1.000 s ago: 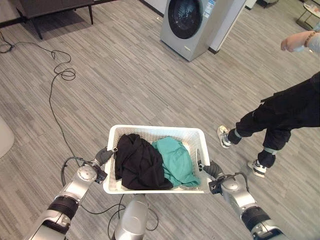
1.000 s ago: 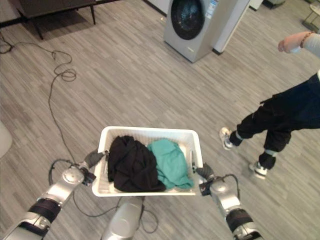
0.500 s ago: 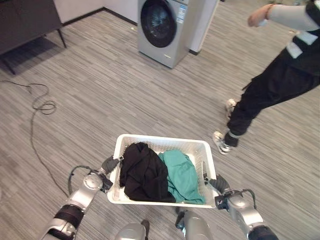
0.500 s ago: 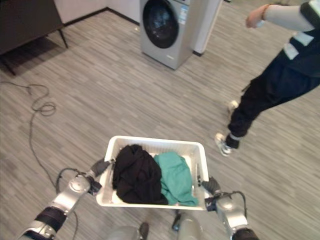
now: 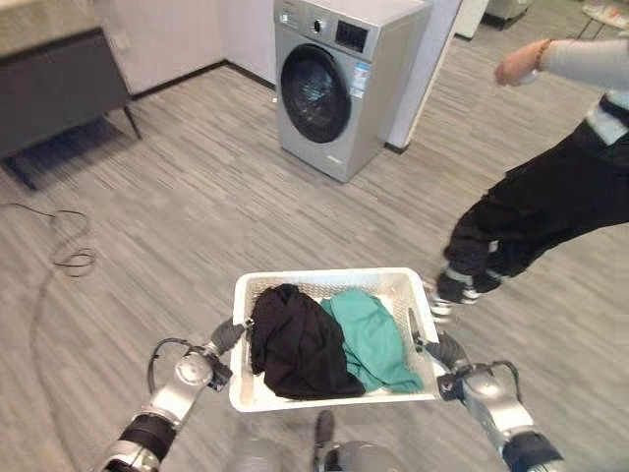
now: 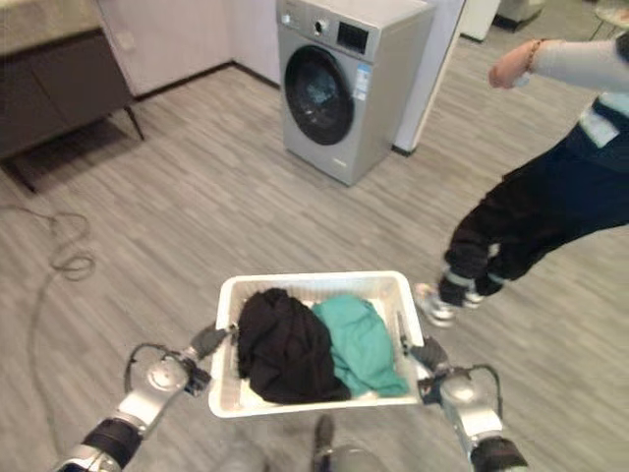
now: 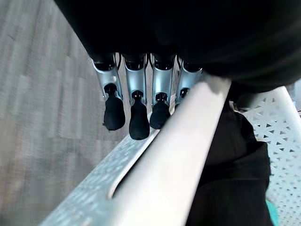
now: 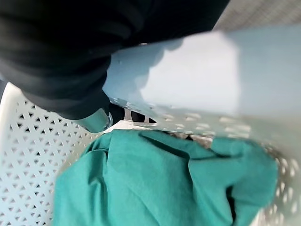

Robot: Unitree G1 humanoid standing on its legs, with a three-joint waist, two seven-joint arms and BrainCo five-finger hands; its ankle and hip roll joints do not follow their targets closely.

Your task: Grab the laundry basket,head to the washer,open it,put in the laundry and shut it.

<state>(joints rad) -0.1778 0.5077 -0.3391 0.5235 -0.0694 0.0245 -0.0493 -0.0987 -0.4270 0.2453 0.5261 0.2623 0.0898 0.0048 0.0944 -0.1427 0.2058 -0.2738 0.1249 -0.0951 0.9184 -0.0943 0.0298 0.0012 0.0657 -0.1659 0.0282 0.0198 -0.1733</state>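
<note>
The basket [image 5: 335, 285] hung level above the floor [image 5: 177, 226], well short of the washer [image 5: 339, 84], with a black garment [image 5: 300, 339] and a green one [image 5: 373, 339] inside. The left hand [image 5: 226, 336] curled round its left rim and the right hand [image 5: 439, 349] clasped its right rim. The carry would go best with both grips firm, the basket level, a straight line to the shut door [image 5: 314, 93], and room left for the person [image 5: 550, 197] walking at the right.

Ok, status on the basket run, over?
Left robot hand and right robot hand shut on laundry basket. Washer ahead, door closed. Person right of path.
</note>
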